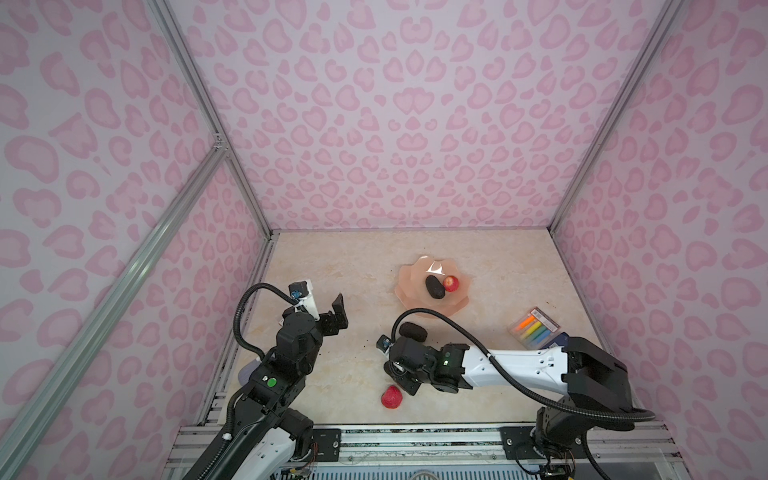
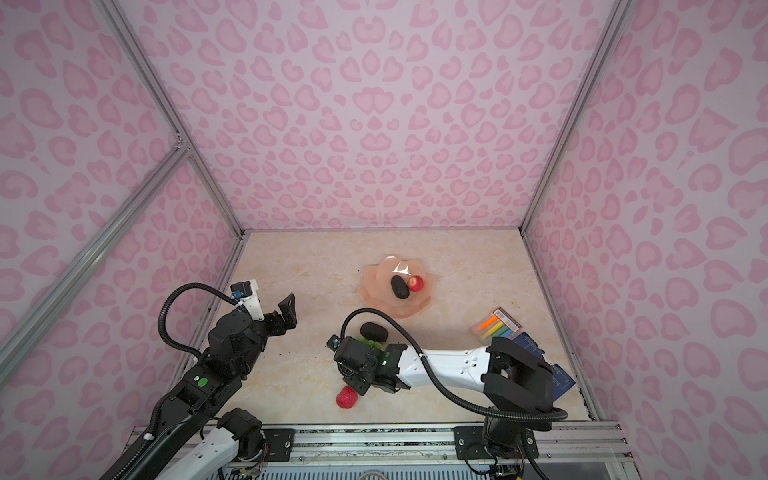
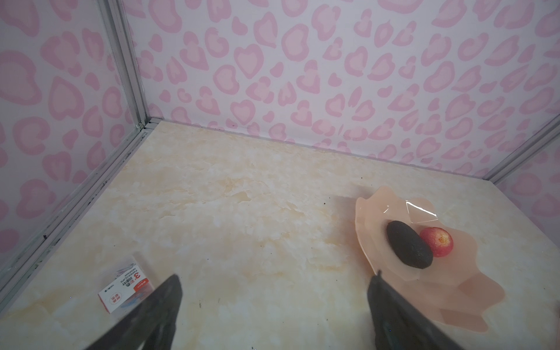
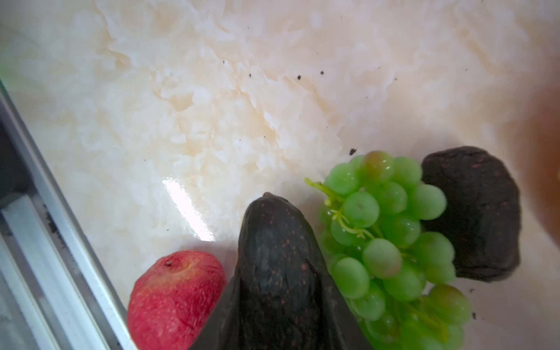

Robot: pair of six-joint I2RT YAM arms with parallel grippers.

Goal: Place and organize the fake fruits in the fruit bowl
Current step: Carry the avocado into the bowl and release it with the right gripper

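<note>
The right gripper (image 4: 278, 286) is clamped on an avocado (image 4: 272, 239), with its jaws tight on both flanks, low at the table. I cannot tell whether the avocado is off the surface.

In a top view, reckoned from that gripper:
- The strawberry (image 1: 392, 397) lies just beside it at 6 o'clock.
- The grapes (image 2: 372, 344) and a second avocado (image 1: 413, 330) crowd in at 12.
- The bowl (image 1: 409, 293) sits farther out at 1, holding a third avocado (image 1: 435, 287) and a red fruit (image 1: 451, 283).
- The left gripper (image 1: 340, 309) hangs at 10 o'clock, jaws wide and empty.

The step in hand, I judge, is the pickup of this avocado. The next move calls for a straight lift clear of the grapes. A carry toward 1 o'clock over the rim follows, ending on the bare dish at the bowl's 9 o'clock.
</note>
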